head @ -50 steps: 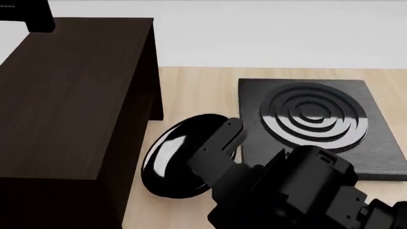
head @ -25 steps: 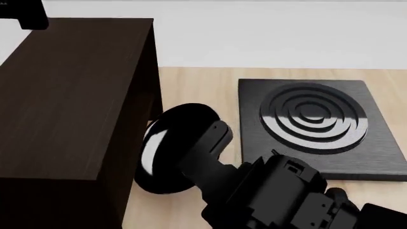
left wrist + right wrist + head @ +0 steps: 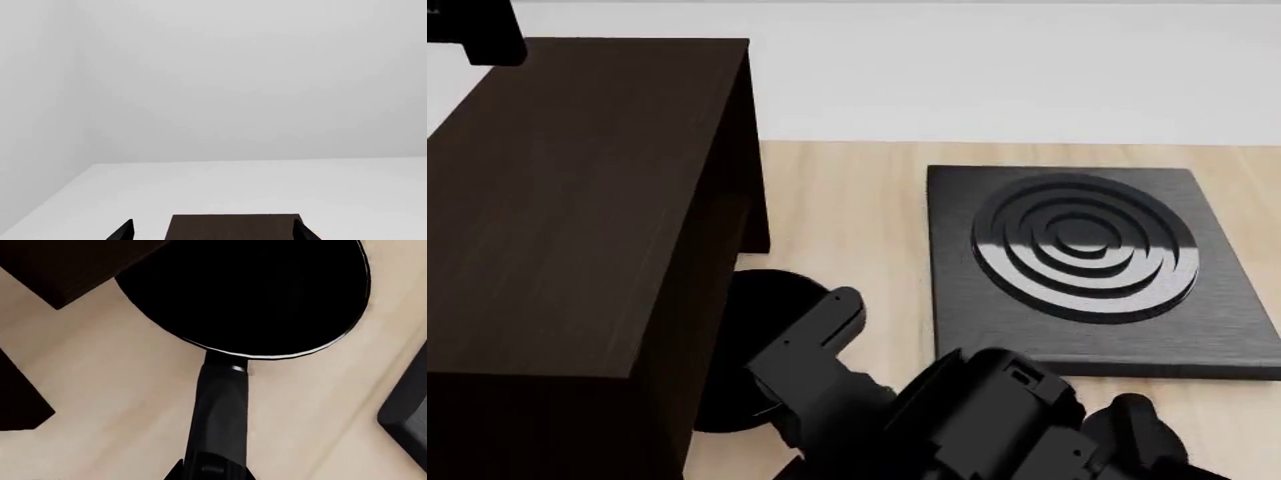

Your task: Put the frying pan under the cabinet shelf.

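Bright, even simulator light, sharp throughout; the cabinet shelf [image 3: 574, 200] casts soft shadow over the frying pan [image 3: 247, 295], which reads solid black.

The frying pan [image 3: 253, 295] I hold looks matt black inside from my right wrist, with a thin bright metal-looking rim along its edge at about five o'clock; its handle [image 3: 217, 425] is dull black, faintly satiny (plastic or coated metal, I cannot tell). The cabinet shelf [image 3: 561, 200] at nine o'clock in my head view is dark brown wood grain, matt and smooth. The table [image 3: 841, 200] is pale wood with fine straight grain, also matt. The stove plate [image 3: 1081, 260] at three o'clock has a brushed black surface, its raised rings catching a soft grey sheen. My right gripper [image 3: 827, 330] is plain matt black.
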